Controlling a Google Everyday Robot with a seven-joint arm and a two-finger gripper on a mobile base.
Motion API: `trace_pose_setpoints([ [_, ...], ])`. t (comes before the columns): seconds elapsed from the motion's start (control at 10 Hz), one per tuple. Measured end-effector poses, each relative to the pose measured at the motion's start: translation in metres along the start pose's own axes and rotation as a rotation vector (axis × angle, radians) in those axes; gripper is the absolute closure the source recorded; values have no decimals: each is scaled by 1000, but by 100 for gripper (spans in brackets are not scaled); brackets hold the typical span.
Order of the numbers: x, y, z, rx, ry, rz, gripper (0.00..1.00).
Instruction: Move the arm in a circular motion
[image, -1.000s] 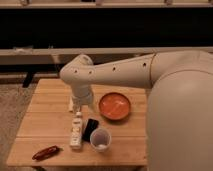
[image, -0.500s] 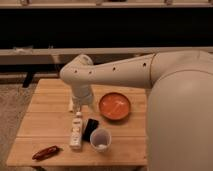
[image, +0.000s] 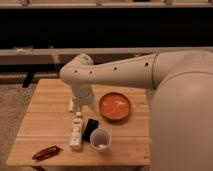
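Cream-white tubular robot arm with dark holes (image: 125, 72) runs from the frame's right edge, where it is cut off, to centre-left, wrist pointing down over light wooden slatted table (image: 45, 120). Gripper (image: 73, 105) sits under the wrist, mostly hidden; open or closed, cannot tell. Round orange bowl (image: 114, 106) just right, contents unclear. Below: white bottle lying flat (image: 76, 131), flat black object (image: 90, 129), translucent cup (image: 100, 139), dark red object (image: 46, 152).

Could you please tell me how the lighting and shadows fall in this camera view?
In the camera view, warm light falls on the wooden table and the arm; the background behind is dark; the orange bowl shows a pale glare patch; the claw, below the wrist over the table, looks partly shaded.
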Motion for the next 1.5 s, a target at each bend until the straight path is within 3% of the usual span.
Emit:
trace_pose_setpoints([
  [1.5, 49, -13, -28, 7, 5, -28, 35],
])
